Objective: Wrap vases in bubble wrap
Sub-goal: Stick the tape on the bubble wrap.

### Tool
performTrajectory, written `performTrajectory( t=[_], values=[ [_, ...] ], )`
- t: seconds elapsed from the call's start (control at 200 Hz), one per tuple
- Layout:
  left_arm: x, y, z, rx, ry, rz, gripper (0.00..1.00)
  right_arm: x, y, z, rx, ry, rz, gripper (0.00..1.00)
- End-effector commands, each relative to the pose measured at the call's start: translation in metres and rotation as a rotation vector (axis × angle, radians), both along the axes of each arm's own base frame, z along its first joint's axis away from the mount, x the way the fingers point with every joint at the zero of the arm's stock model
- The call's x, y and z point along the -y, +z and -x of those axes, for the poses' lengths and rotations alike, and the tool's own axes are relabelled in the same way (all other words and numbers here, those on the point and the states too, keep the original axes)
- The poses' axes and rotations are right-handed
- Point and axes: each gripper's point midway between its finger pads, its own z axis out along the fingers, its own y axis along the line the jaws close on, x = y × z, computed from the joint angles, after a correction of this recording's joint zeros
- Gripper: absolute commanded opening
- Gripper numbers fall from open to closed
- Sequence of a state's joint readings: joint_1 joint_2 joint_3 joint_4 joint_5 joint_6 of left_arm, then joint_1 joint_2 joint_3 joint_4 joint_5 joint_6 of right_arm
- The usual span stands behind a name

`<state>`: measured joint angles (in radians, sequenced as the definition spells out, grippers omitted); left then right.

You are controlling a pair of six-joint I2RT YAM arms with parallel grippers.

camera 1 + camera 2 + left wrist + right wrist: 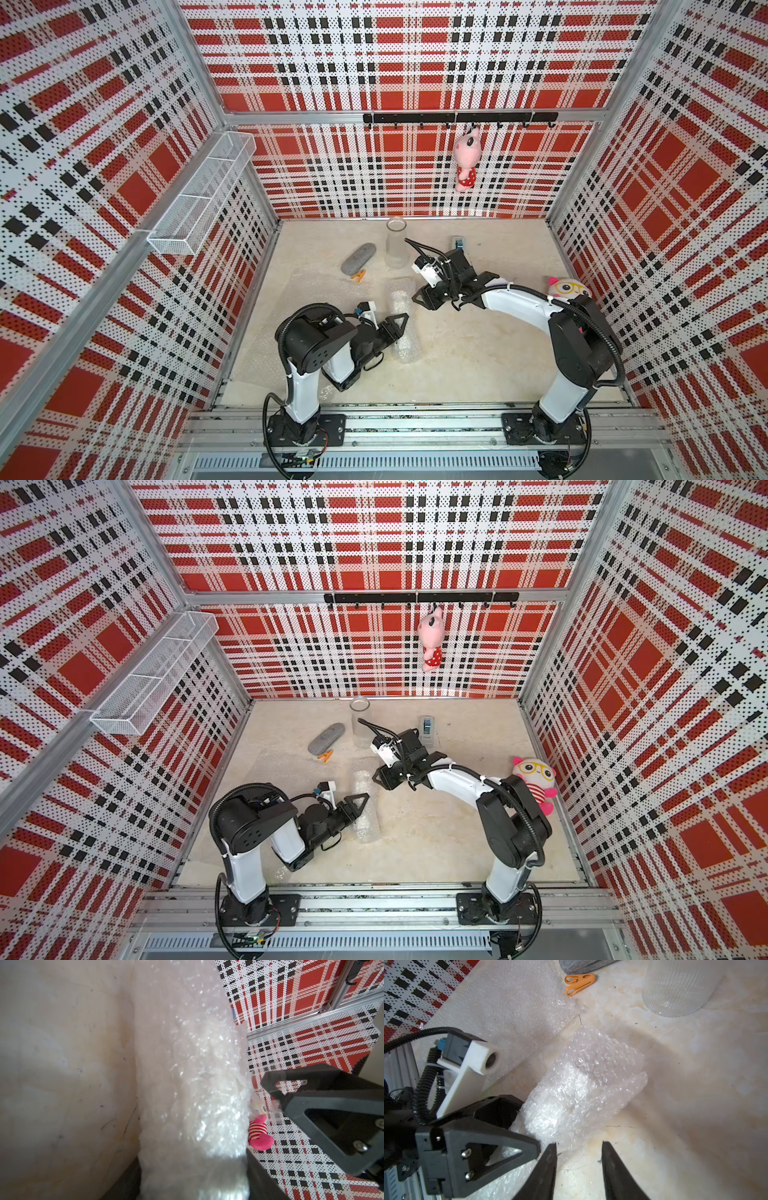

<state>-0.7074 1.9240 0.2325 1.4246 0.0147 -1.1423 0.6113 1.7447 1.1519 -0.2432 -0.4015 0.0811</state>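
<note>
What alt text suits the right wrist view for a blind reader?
A crumpled bundle of clear bubble wrap lies on a pale table, one end clamped in the jaws of the left gripper. The right gripper hovers, jaws open; a flat bubble-wrap sheet, orange plastic clip and ribbed clear glass vase sit beyond.

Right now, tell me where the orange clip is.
In both top views the orange clip lies on the tabletop at the near end of the grey case, left of the clear glass vase.
</note>
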Motion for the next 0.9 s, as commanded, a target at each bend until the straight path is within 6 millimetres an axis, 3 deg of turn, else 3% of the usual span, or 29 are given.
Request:
performTrajectory(
  t=[0.0,0.2,0.331,0.491,0.687,0.792,0.892],
  values=[
    [-0.011,-0.049,0.018,-0.125,-0.032,-0.150,0.33,-0.018,-0.003,0.000,-0.017,0.033,-0.050,0.36],
    [-0.011,-0.049,0.018,-0.124,-0.029,-0.151,0.32,-0.031,-0.035,0.005,-0.077,0.045,-0.046,0.30],
    [-0.011,-0.049,0.018,-0.124,-0.031,-0.151,0.32,-0.031,-0.026,-0.001,-0.039,0.033,-0.033,0.29],
    [-0.010,-0.049,0.018,-0.123,-0.033,-0.152,0.32,-0.014,-0.007,-0.006,0.019,0.004,-0.007,0.29],
    [-0.010,-0.049,0.018,-0.123,-0.033,-0.152,0.32,0.012,-0.012,-0.001,0.014,-0.034,0.012,0.30],
    [-0.009,-0.049,0.018,-0.123,-0.035,-0.151,0.32,0.007,-0.020,0.004,-0.026,-0.021,-0.011,0.29],
    [-0.010,-0.048,0.018,-0.122,-0.034,-0.151,0.32,-0.013,-0.022,0.008,-0.050,0.007,-0.055,0.29]
  ],
)
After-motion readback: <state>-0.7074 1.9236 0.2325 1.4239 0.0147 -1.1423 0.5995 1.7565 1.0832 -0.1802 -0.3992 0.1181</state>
